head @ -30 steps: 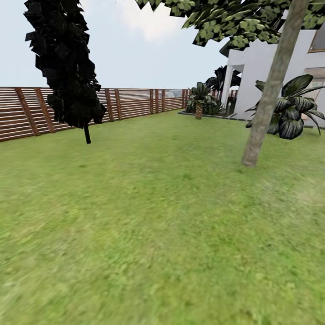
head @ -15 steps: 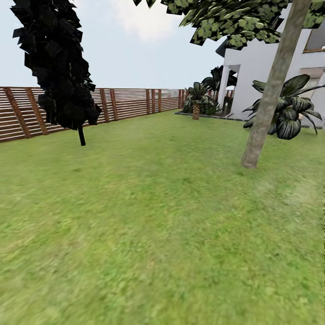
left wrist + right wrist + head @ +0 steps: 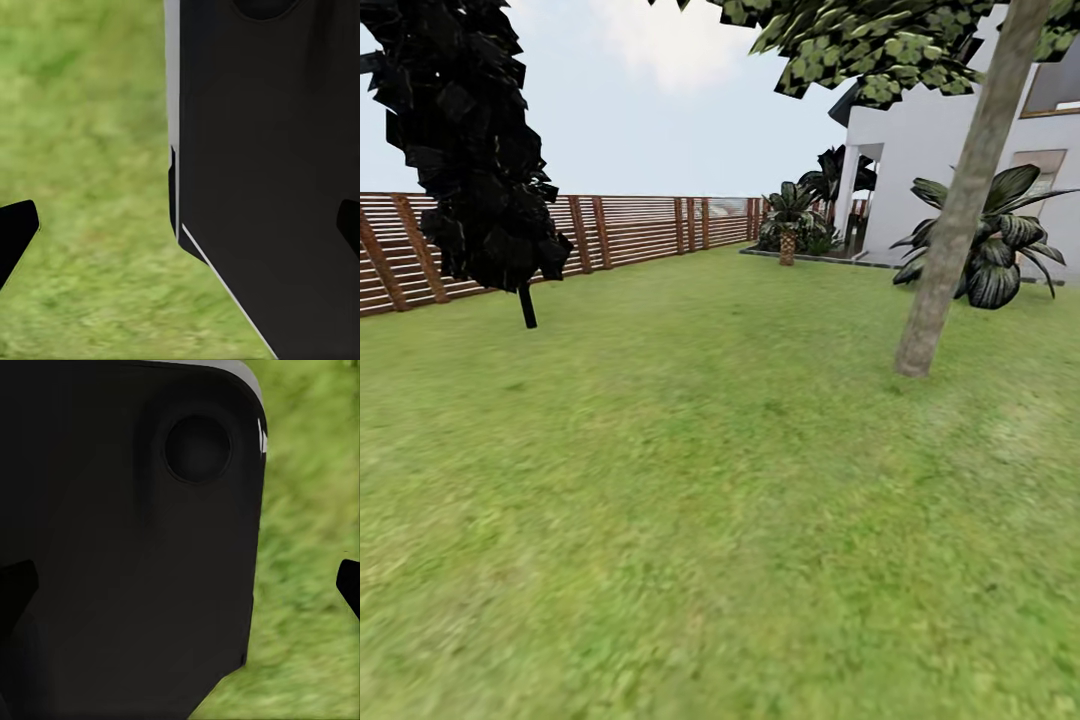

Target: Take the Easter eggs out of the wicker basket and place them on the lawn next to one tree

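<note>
Left wrist view: spread left gripper (image 3: 180, 225) above lawn (image 3: 90, 112); right gripper (image 3: 180, 581) likewise spread, both empty.

Open ground: the lawn (image 3: 700, 480) is seen flat and bare across the middle and near stretch.
Right side: a grey leaning tree (image 3: 950, 240) trunk is planted in the grass, a broad-leaved shrub (image 3: 990, 245) just behind it.
Left side: a dark-leaved tree (image 3: 470, 150) on a thin stem is set near the slatted fence (image 3: 630, 230).
Far end: passage is closed by fence, a short palm (image 3: 788, 225) and the white house (image 3: 930, 170).
Wrist views: a black robot body panel (image 3: 270, 165) is blocking much of the grass.
</note>
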### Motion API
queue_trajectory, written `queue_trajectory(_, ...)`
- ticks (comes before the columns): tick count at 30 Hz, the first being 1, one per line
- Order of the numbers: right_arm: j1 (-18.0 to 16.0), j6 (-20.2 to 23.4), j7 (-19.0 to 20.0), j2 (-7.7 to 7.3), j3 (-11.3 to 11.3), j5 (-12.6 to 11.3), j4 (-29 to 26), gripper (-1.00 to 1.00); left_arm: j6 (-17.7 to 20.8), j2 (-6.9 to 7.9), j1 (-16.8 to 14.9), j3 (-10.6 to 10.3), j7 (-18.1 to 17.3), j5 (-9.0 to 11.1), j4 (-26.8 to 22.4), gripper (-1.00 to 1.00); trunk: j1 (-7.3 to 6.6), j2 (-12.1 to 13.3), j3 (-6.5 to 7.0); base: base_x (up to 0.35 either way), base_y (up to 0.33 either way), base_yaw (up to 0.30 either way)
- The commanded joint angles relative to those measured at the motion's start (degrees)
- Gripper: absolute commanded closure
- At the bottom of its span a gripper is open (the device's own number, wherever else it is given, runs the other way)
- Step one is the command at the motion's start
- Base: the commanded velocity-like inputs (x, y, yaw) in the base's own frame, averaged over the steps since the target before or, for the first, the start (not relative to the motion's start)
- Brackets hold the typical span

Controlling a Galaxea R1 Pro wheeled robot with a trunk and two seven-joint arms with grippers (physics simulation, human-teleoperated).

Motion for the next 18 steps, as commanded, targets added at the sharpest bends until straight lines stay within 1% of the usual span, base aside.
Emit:
queue_trajectory(1, 0.0, 0.0, 0.0, 0.0, 0.0, 0.0, 0.0, -1.0, 0.0, 0.0, 0.0, 0.0, 0.0, 0.0, 0.0, -1.0, 0.03, 0.0, -0.04, 0.324, 0.107, 0.0)
queue_trajectory(18, 0.0, 0.0, 0.0, 0.0, 0.0, 0.0, 0.0, -1.0, 0.0, -0.01, 0.0, 0.0, 0.0, 0.0, 0.0, -1.0, 0.03, 0.0, -0.04, 0.324, 0.107, 0.0)
